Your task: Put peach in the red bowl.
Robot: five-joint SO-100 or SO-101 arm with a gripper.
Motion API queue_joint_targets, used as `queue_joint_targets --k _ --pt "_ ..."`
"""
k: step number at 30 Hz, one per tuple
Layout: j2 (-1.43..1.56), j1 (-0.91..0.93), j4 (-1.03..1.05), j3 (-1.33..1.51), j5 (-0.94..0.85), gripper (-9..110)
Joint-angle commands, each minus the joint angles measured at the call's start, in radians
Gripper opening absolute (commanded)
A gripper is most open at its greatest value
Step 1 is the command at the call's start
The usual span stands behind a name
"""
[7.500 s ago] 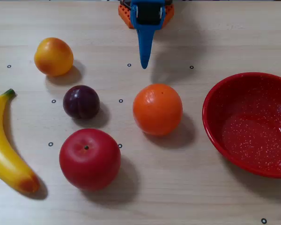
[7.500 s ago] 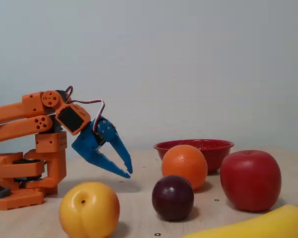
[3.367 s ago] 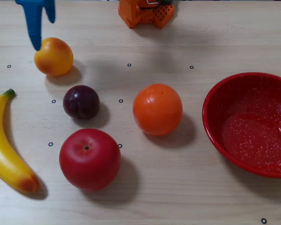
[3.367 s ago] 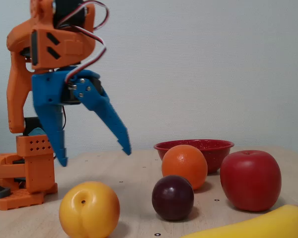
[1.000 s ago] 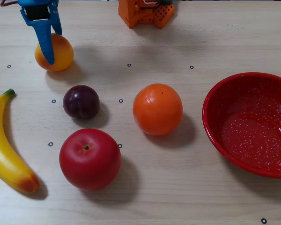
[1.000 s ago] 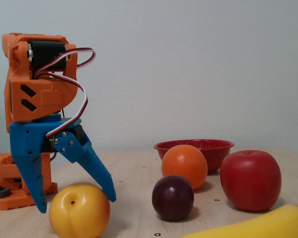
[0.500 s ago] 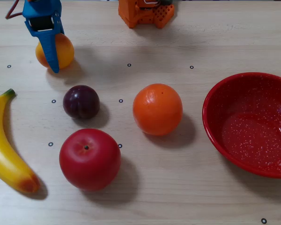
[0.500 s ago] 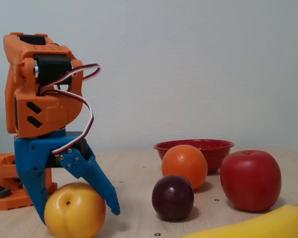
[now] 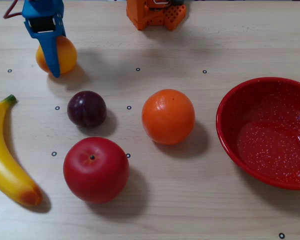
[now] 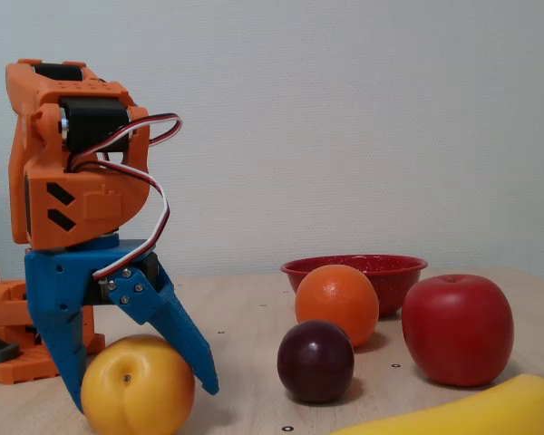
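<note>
Yellow-orange peach [image 9: 66, 54], white-speckled red bowl [image 9: 230, 145], blue fingers [image 10: 186, 340], orange arm [image 10: 72, 172], dark purple plum [image 9: 86, 108]

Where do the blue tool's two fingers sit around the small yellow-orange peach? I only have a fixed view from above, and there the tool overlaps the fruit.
Observer: In a fixed view from the side, the blue tool straddles the small yellow-orange peach, with one finger on each side.
Operator: How low do the tips reach?
Observer: Both tips hang below the peach's middle.
Operator: Is it squeezing?
Observer: The fingers meet the peach's outline with no visible gap. I cannot tell whether they press.
</note>
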Motion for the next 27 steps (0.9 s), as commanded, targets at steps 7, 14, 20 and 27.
queue_joint_targets --k 7,14,20,27 --pt "0.029 -0.021 -0.014 -0.026 -0.025 29" --pt "0.029 -0.018 -0.006 -0.025 -0.048 17" --pt "0.029 -0.018 -0.003 -0.018 -0.074 1" --pt "0.029 -0.003 0.037 -0.028 -0.109 0"
